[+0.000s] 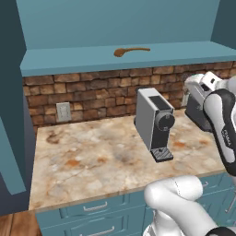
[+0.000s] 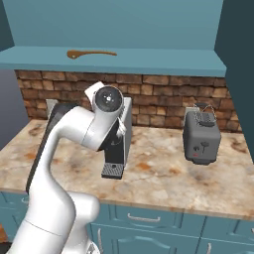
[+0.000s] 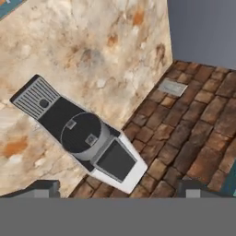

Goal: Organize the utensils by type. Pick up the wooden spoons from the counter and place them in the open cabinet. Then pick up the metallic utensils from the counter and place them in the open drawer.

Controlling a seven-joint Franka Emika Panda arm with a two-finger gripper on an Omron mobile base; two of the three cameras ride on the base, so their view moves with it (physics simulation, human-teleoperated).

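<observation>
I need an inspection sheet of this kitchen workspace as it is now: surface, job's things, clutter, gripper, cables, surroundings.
Surface: beige marbled counter with rust-brown patches; no utensils seen on it.
Job's things: one wooden spoon lies on the teal cabinet shelf.
Clutter: grey coffee machine stands on the counter near the brick wall; toaster to its right.
Gripper: gripper open, holding nothing, above the coffee machine, looking down.
Cables: nothing seen.
Surroundings: brick backsplash with a wall outlet; teal drawer fronts below the counter, shut.
</observation>
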